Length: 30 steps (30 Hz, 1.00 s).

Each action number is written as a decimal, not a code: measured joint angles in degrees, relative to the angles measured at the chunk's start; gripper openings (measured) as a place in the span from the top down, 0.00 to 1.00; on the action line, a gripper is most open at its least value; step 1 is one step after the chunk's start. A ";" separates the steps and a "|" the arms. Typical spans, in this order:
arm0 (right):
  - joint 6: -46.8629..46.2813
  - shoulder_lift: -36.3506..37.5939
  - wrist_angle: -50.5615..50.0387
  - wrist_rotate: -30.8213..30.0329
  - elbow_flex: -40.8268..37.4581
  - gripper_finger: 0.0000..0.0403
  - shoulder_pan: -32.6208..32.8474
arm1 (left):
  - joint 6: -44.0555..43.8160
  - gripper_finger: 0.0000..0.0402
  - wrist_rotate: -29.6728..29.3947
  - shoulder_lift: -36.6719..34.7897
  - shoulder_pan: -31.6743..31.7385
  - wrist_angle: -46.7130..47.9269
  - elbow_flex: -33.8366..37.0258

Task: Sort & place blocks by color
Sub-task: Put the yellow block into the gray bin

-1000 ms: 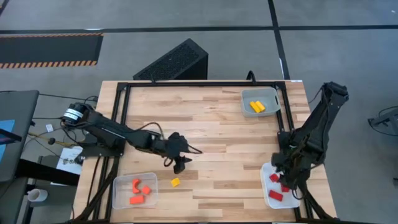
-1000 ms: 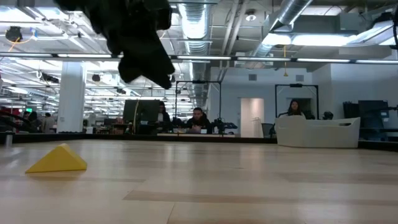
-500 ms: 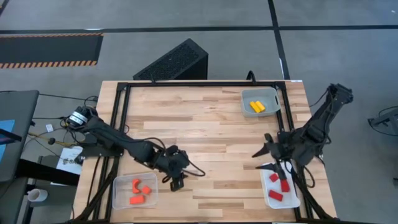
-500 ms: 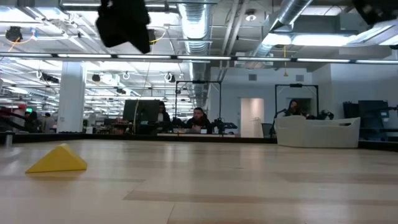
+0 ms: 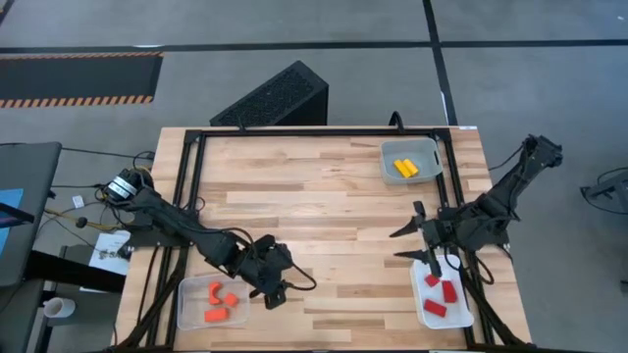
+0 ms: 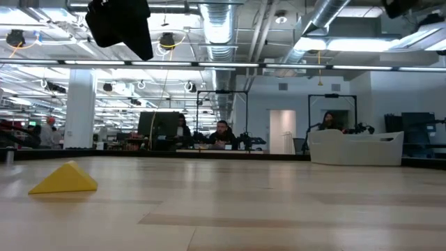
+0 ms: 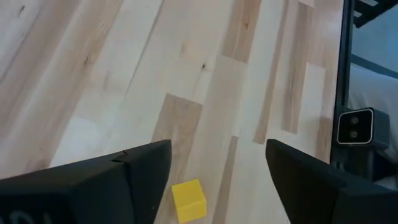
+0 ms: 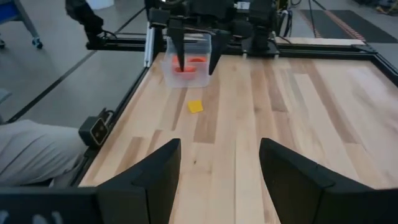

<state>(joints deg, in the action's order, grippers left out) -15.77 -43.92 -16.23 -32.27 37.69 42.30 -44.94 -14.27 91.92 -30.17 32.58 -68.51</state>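
Desk: pale wood planks (image 5: 324, 196), black frame
Yellow block: alone on the desk (image 7: 188, 200), under the left gripper (image 7: 217, 180)
Left gripper: wide open, empty
Right gripper: (image 8: 219, 165) open, empty
Room: open hall, people seated (image 6: 221, 134) behind

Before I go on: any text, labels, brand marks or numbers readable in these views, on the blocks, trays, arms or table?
None can be read.
Yellow block: plain faces, no marking.
Trays: no label visible.
Left pincer and right pincer: dark, no readable print.
Small module at the table edge: no legible text.
Room behind in the low view: any signs there are too small to read.
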 joint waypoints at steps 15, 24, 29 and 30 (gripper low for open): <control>0.58 -4.92 1.37 0.05 0.00 0.41 -2.75 | -8.82 0.18 1.97 0.08 0.81 3.32 4.33; 1.12 -5.66 1.81 0.06 0.00 0.41 -2.75 | -11.32 0.18 3.62 0.70 0.55 -0.44 8.38; 1.25 -5.64 1.98 0.06 0.00 0.41 -2.73 | -8.72 0.18 6.47 7.45 0.11 -0.77 5.51; 1.27 -5.64 1.98 0.06 0.00 0.41 -2.73 | -8.41 0.18 7.70 9.32 0.13 0.73 4.51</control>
<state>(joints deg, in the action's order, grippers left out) -14.50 -49.56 -14.25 -32.21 37.69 39.57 -53.34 -6.58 101.24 -30.04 33.31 -64.00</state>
